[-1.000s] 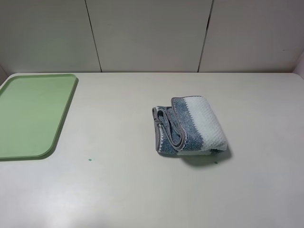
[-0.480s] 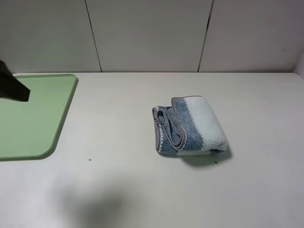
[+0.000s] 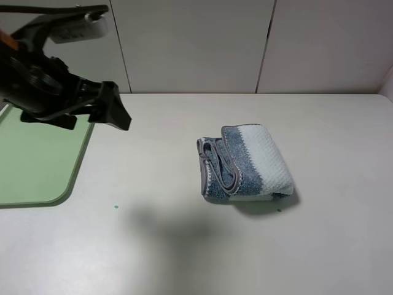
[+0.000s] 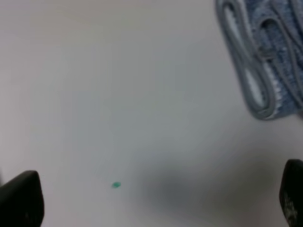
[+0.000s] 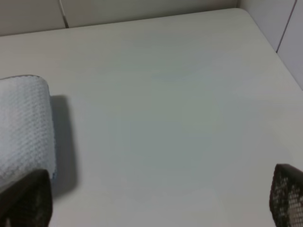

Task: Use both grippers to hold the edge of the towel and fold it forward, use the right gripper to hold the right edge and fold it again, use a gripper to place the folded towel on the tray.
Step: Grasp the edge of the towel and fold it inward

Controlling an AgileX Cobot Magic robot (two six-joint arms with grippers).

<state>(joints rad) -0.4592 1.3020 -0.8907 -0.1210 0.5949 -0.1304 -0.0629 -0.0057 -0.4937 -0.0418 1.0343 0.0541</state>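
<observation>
The white table (image 3: 184, 246) carries the folded towel (image 3: 245, 163) and green tray (image 3: 37, 153).

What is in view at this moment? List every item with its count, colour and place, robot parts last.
towel: 1, blue-grey and white stripes with a grey hem, folded on the table right of centre, not on the tray.
tray: 1, light green, at the table's left edge, nothing seen on its visible part.
table: 1, off-white, fills the scene.
green specks: 2, small, on the table, one near the tray's front corner, one just in front of the towel.
wall panels: pale grey, behind the table.
left gripper: 1, black, fingertips apart, above bare table left of the towel, holding nothing.
right gripper: 1, black, fingertips apart, by the towel's white side, holding nothing; not seen in the high view.
</observation>
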